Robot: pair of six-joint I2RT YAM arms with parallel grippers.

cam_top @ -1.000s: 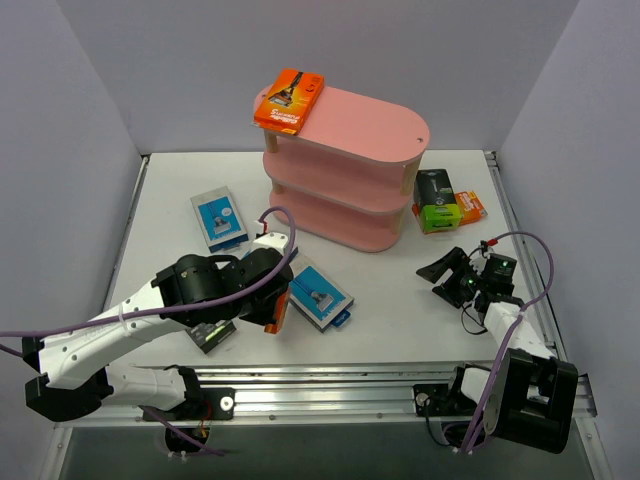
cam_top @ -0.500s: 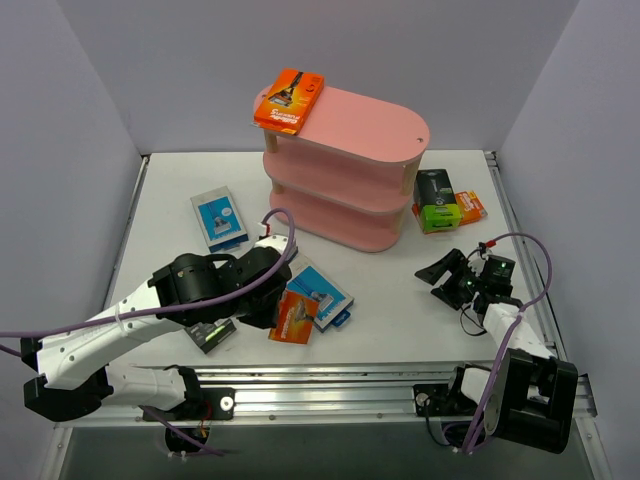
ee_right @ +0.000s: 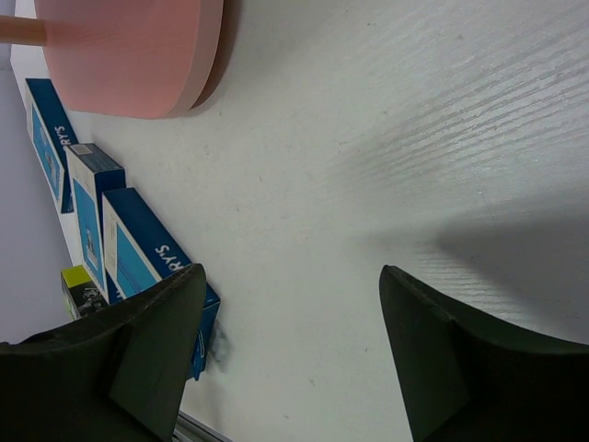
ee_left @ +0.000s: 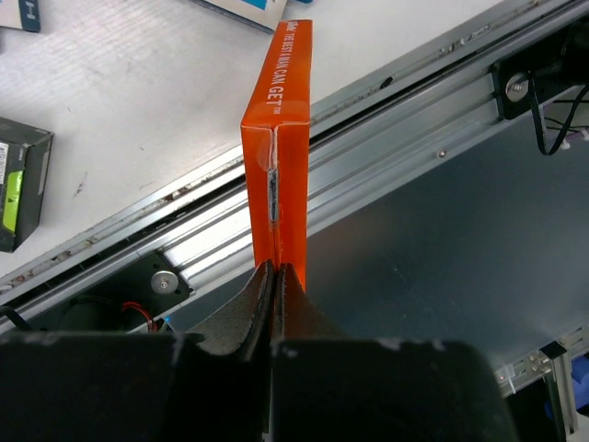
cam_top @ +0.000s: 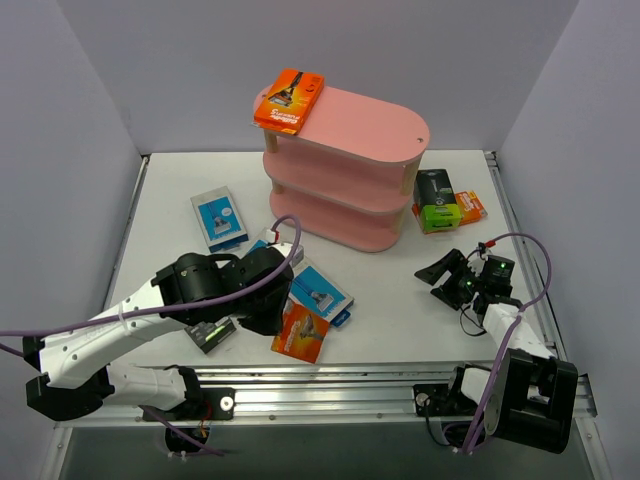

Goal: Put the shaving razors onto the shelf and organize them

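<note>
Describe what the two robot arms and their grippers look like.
The left arm and right arm have white links, black joints and a looping purple cable. The left gripper and right gripper have matte black, tapered fingers.

This is a robotics lab cell. A white counter [cam_top: 400,300] sits boxed in by 3 plain pale-lilac walls [cam_top: 80,120]. Along its near edge runs an aluminium extrusion rail [cam_top: 330,385] with exposed bolts and wiring. 2 robot arms are mounted there, the left arm [cam_top: 110,335] and the right arm [cam_top: 505,325], each trailing a purple cable [cam_top: 520,234]. The pink shelf [cam_top: 360,130] and boxed razor packs [cam_top: 219,218] read as staged test props.
</note>
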